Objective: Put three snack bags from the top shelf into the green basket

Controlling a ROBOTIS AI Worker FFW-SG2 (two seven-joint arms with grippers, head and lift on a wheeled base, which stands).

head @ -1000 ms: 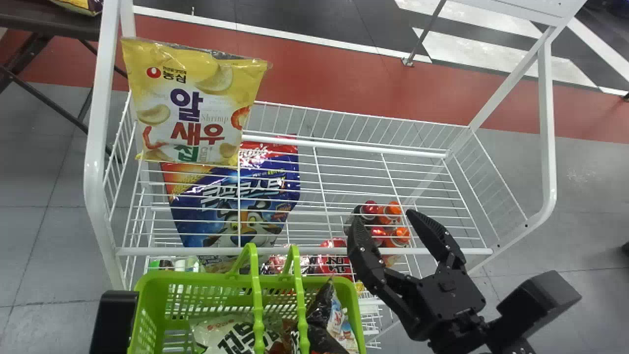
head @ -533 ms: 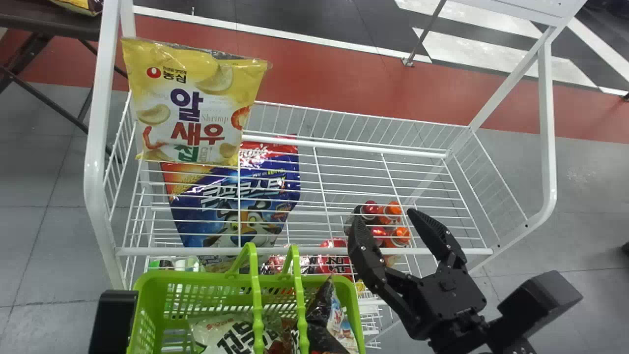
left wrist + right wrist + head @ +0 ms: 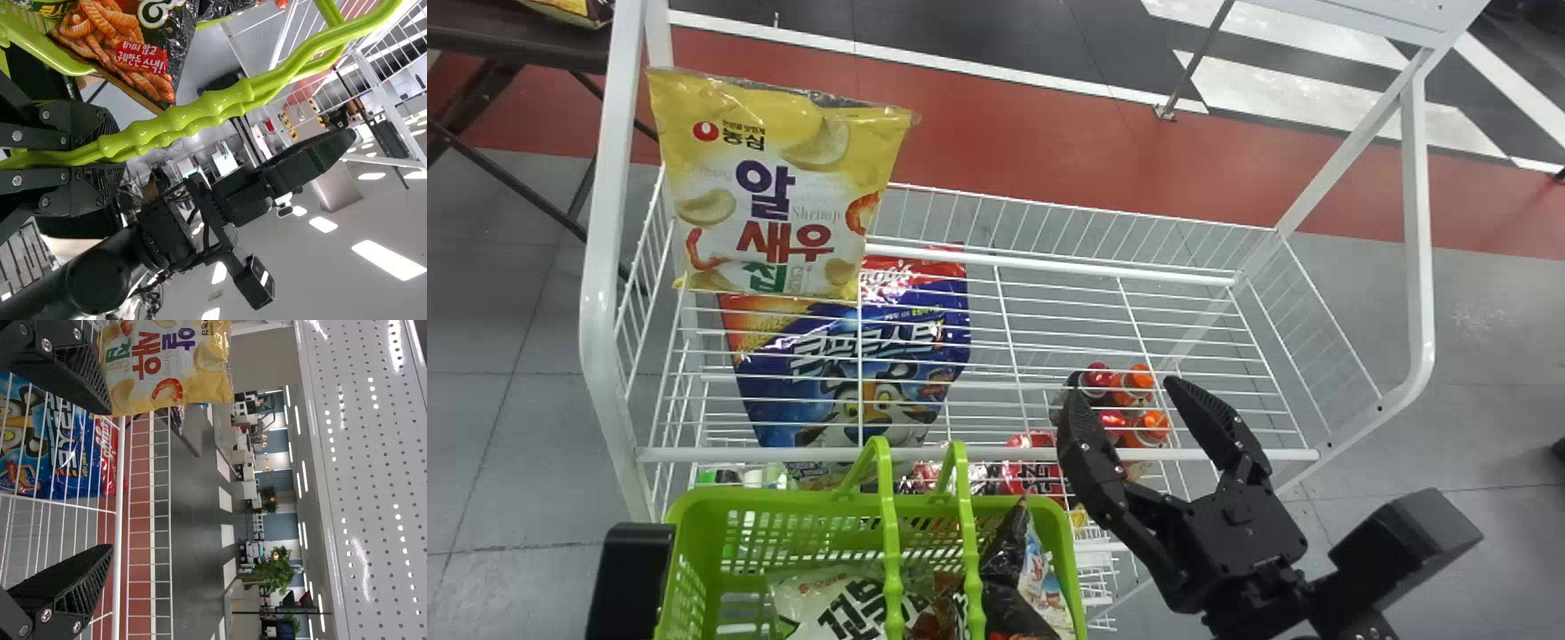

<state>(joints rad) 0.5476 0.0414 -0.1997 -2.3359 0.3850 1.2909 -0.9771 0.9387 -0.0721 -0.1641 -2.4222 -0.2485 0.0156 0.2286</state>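
Shrimp snack bag (image 3: 809,191) stands upright, long axis vertical, front toward the robot. Right gripper (image 3: 1124,396): fingers wide apart, empty — left gripper's (image 3: 112,153) closed on basket handles (image 3: 891,551).

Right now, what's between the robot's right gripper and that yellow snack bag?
In the head view, just the top shelf's white wires lie between the right gripper and yellow snack bag; a blue bag shows beneath, through them.

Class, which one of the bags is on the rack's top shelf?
The yellow bag, at the left end of the shelf. The blue bag shows through it from below; a white bag and black bag are in the green basket.
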